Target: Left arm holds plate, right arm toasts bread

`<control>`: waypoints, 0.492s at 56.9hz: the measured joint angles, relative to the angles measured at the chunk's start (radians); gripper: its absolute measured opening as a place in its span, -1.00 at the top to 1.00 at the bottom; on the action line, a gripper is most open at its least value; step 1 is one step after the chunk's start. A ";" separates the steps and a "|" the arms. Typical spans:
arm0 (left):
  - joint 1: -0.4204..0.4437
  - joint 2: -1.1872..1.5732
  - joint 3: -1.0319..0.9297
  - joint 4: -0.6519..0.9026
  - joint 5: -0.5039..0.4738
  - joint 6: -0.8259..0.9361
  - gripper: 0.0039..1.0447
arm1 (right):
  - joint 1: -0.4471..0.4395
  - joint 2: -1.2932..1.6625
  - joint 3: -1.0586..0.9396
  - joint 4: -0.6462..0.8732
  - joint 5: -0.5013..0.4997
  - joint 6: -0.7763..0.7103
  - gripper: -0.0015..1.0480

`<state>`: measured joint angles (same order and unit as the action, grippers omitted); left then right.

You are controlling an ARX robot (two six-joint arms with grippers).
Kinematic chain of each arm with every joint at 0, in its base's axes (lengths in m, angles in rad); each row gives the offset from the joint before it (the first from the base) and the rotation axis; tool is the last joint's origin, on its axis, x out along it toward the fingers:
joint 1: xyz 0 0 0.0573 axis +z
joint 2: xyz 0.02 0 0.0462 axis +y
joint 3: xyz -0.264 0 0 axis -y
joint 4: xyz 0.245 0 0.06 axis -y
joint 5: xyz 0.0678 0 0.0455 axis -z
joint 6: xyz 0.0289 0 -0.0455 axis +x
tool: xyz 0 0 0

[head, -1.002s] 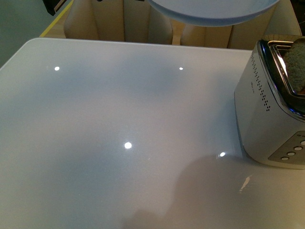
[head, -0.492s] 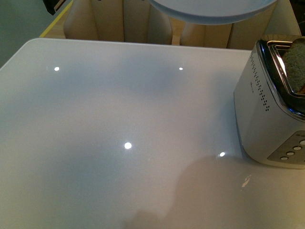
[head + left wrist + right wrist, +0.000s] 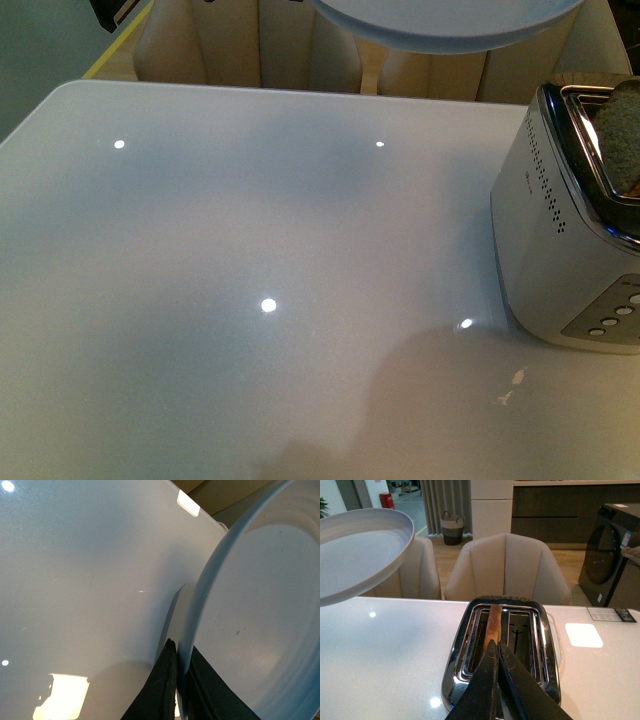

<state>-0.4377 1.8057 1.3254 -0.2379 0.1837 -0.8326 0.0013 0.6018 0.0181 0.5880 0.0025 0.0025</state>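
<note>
Your left claw (image 3: 179,652) is clamped on the plate (image 3: 260,620) rim and holds it up in the air, ready for toast. The bread (image 3: 494,622) stands in the toaster (image 3: 546,650) slot. Your right claw (image 3: 496,647) is at its edge, but I cannot tell if it grips. The white table (image 3: 250,220) is shiny. Chairs (image 3: 507,565) stand behind it.
</note>
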 joint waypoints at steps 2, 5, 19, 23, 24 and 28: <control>0.000 0.000 0.000 0.000 0.000 0.000 0.95 | 0.000 -0.022 0.000 -0.021 0.000 0.000 0.96; 0.000 0.000 0.000 0.000 0.000 0.000 0.95 | 0.000 -0.051 0.000 -0.048 0.000 0.000 0.96; 0.000 0.000 0.000 0.000 0.000 0.000 0.95 | 0.000 -0.180 0.000 -0.168 0.000 0.000 0.96; 0.000 0.000 0.000 0.000 0.000 0.000 0.95 | 0.000 -0.215 0.000 -0.203 0.000 0.000 0.96; 0.000 0.000 0.000 0.000 0.000 0.000 0.95 | 0.000 -0.226 0.000 -0.213 0.000 0.000 0.96; 0.000 0.000 0.000 0.000 0.000 0.000 0.95 | 0.000 -0.255 0.000 -0.240 0.000 0.000 0.96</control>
<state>-0.4377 1.8061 1.3254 -0.2379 0.1837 -0.8326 0.0013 0.3470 0.0177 0.3485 0.0025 0.0025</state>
